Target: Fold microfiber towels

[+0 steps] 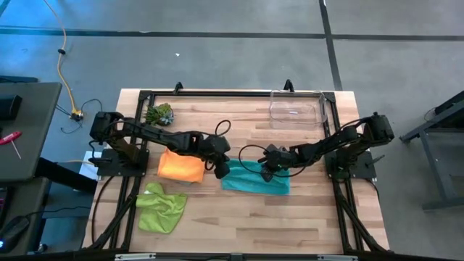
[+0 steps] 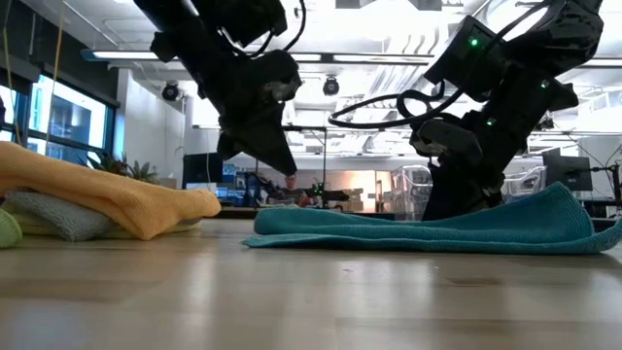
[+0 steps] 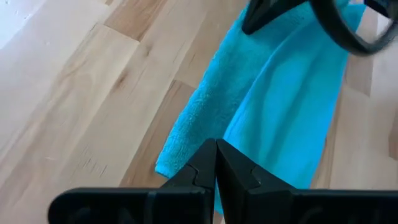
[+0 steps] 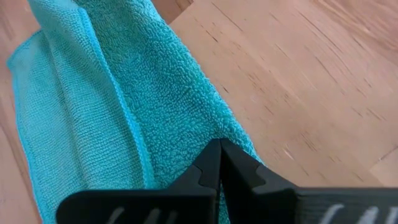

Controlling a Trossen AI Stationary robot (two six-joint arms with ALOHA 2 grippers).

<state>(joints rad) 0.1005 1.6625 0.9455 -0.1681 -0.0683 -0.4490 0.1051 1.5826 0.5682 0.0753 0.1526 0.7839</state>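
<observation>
A teal towel lies folded lengthwise on the table's middle, with a raised fold along it. My left gripper is shut and hangs over the towel's left end, clear of it. My right gripper is shut, its tips down at the towel's far edge. An orange towel lies folded on a grey one to the left. A lime green towel lies crumpled near the front left. My right gripper touches the teal towel at its far edge, about the middle of its length, with shut fingertips. The fingers slant down from the table's right side. The towel lies flat on the table. Whether any cloth is caught between the tips, I cannot tell.
A clear plastic bin stands at the far right edge. A small green spiky plant sits at the far left. Bare wood lies along the near side in front of the teal towel.
</observation>
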